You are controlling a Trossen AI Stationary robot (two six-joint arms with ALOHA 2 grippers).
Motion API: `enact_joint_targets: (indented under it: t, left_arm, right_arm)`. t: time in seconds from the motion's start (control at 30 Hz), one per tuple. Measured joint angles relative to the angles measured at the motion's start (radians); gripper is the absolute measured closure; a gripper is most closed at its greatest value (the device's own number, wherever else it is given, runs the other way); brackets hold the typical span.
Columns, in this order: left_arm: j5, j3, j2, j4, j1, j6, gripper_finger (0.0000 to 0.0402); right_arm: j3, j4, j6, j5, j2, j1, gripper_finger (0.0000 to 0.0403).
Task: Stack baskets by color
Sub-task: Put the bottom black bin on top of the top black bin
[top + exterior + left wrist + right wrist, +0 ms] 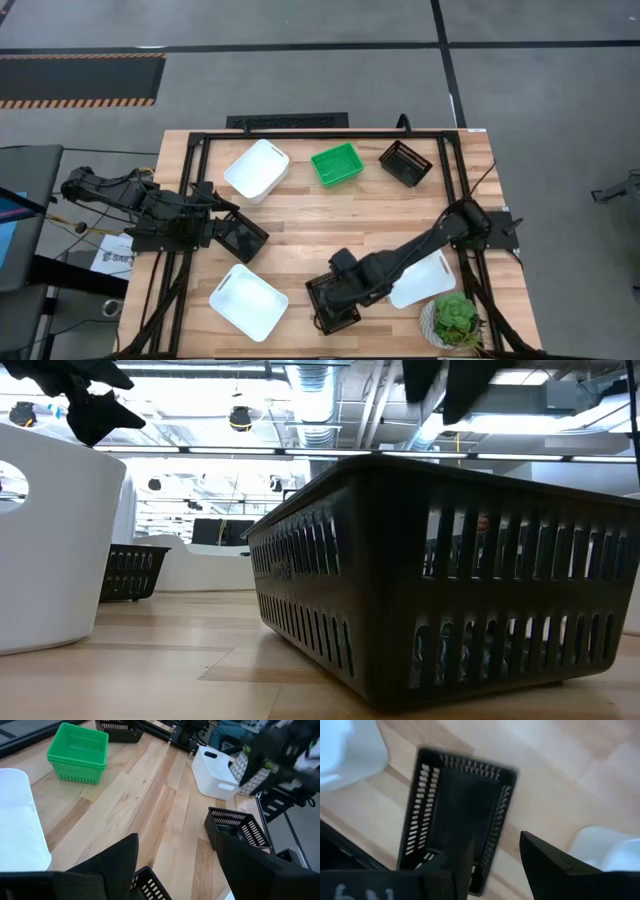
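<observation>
I see the right gripper (335, 297) over the black slotted plastic basket (331, 302) near the counter's (330, 215) front edge, about mid-width. Fingers spread apart in the right wrist view, basket below them on the wood, nothing clamped.

Left gripper (228, 226) is by the left edge, fingers apart, with a second black slotted basket (241, 237) on the table well below its tips. It's not touching.

Other baskets: white rounded plastic basket (257, 169) at the rear left, bright green plastic basket (336, 164) at rear centre, third black slotted basket (405, 163) at rear right, all well apart. Another white basket (248, 301) sits at the front left; a third white one (424, 279) lies front right, partly under the right arm. Green potted plant in a white pot (453, 320) is in the front right corner, just beside it.
</observation>
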Motion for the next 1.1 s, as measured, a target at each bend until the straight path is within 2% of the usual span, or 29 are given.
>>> enact_joint_targets:
  t: [0.23, 0.47, 1.0, 1.1]
  left_arm:
    - [0.0, 0.0, 0.0, 0.001, 0.0, 0.017, 0.0148]
    - [-0.001, 0.0, 0.0, 0.0, 0.0, 0.021, 0.0148]
    - [-0.001, 0.0, 0.0, 0.0, 0.0, 0.02, 0.0148]
    - [-0.001, 0.0, 0.0, 0.0, 0.0, 0.017, 0.0148]
  right_arm:
    - [0.003, 0.044, -0.001, -0.073, 0.118, -0.008, 0.0221]
    - [0.002, 0.017, 0.014, -0.081, 0.183, -0.009, 0.0221]
    - [0.002, 0.019, -0.028, -0.081, 0.185, -0.007, 0.0221]
    - [0.002, 0.035, -0.034, -0.081, 0.184, -0.01, 0.0233]
